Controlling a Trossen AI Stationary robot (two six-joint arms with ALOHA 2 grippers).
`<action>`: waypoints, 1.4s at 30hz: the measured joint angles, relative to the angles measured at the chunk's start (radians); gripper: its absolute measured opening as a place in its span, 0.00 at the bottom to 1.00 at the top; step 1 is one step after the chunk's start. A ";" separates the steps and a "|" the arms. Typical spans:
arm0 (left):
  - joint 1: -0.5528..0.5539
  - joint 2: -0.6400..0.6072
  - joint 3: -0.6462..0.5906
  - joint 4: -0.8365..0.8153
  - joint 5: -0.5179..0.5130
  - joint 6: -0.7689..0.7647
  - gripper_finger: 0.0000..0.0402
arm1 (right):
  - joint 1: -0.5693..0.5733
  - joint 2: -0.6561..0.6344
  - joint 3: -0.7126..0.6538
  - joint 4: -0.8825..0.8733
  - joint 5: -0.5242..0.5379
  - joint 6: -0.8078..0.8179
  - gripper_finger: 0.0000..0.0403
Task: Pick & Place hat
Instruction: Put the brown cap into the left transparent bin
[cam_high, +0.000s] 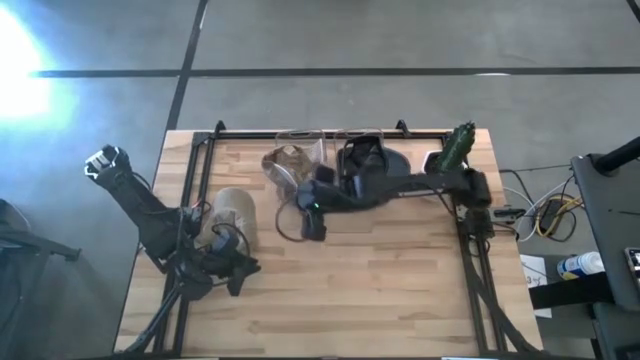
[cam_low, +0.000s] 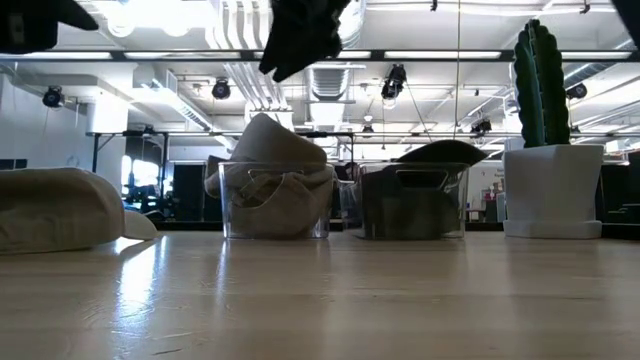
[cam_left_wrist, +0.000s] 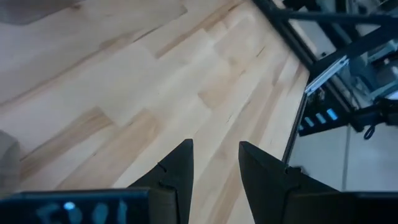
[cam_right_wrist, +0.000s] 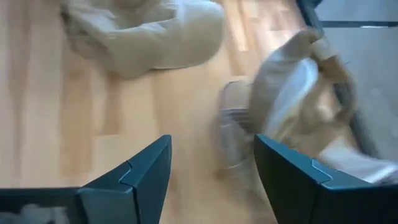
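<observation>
- Here, no readable writing shows on any thing.
- The table (cam_high: 380, 290) is pale wood planks with a dark frame at its edges; around it is grey floor, and behind it a room with ceiling lamps.
- A tan hat (cam_high: 234, 215) lies on the table's left side, near the left gripper (cam_high: 240, 270).
- The left gripper's fingers (cam_left_wrist: 180, 165) are a little apart and empty, above bare wood near the table's edge.
- The right gripper (cam_high: 312, 228) hangs at mid-table, released, holding nothing.
- Two clear bins stand at the far edge: one (cam_low: 277, 200) holds a tan hat, the other (cam_low: 413, 201) a dark hat.
- A cactus (cam_low: 541, 70) in a white pot stands at the far right corner.
- The near half of the table is open.
</observation>
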 joint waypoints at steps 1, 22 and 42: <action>0.000 0.000 -0.002 -0.004 0.009 0.000 0.30 | 0.011 -0.034 -0.062 0.036 0.005 0.023 0.55; 0.047 0.137 -0.030 -0.542 0.213 0.071 0.30 | 0.211 -0.335 -0.640 0.395 0.152 0.487 0.52; -0.016 0.405 -0.084 0.086 0.668 0.442 0.21 | 0.238 -0.216 -0.535 0.376 0.064 0.536 0.52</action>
